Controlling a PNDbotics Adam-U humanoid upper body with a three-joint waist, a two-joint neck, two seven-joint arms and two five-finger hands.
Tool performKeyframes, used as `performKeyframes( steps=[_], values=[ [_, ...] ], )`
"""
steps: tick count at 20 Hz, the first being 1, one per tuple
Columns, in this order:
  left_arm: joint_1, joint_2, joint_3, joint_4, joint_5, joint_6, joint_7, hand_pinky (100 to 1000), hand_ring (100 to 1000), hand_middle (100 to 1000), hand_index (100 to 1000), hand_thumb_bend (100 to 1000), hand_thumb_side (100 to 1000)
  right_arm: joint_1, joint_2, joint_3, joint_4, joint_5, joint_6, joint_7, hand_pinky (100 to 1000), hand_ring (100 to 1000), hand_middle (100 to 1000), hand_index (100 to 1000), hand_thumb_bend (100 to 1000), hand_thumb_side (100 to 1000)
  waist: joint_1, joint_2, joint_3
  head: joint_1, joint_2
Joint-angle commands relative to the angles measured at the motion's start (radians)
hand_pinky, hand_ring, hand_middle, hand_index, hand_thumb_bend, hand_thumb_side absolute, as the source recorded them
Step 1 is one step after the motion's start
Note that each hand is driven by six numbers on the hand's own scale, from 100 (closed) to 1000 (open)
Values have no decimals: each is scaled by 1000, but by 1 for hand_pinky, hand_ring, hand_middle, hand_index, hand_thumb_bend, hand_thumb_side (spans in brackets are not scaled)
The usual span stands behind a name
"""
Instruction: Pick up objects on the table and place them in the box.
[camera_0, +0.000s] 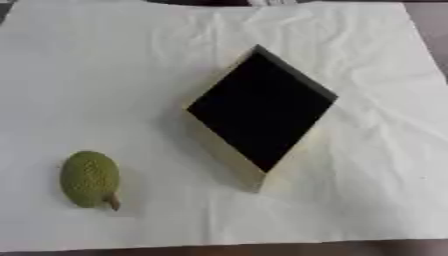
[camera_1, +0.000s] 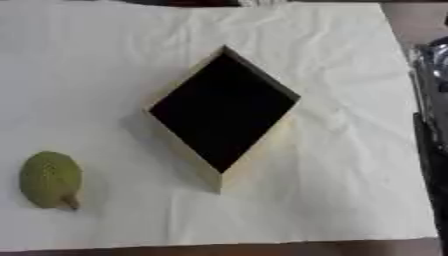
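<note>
The fruit (camera_0: 89, 179) — green, oval, bumpy-skinned, with a short brown stem at its lower right end — lies on its side on the white cloth (camera_0: 105, 75), near the cloth's front left corner. It is outside the box and well apart from it.

The box (camera_0: 261, 110) sits near the middle of the cloth, turned so that one corner points toward the front edge. Its walls are pale tan; its inside is dark, and no contents can be made out there.

The cloth is creased and covers most of the table (camera_1: 420, 30), which shows as a grey-brown strip along the right and front edges.

In the right eye view a black and silver part of the robot (camera_1: 430, 125) runs down the right edge — whether it is a hand or an arm cannot be told, so the state of the fingers cannot be told. The left hand is not visible.
</note>
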Motion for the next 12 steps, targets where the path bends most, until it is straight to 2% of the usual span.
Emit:
performKeyframes(
  steps=[1, 12],
  values=[
    [-30, 47, -23, -14, 12, -10, -33, 563, 582, 590, 812, 526, 582, -11, -29, -2, -16, 2, 0, 4, 817, 661, 633, 810, 330, 568, 4, -24, 1, -1, 3],
    [-59, 78, -99, -14, 14, -40, -142, 568, 582, 592, 818, 509, 588, -19, -33, 0, -16, 0, -2, 11, 817, 662, 634, 810, 331, 566, 8, -28, -1, -8, 14]
  ],
)
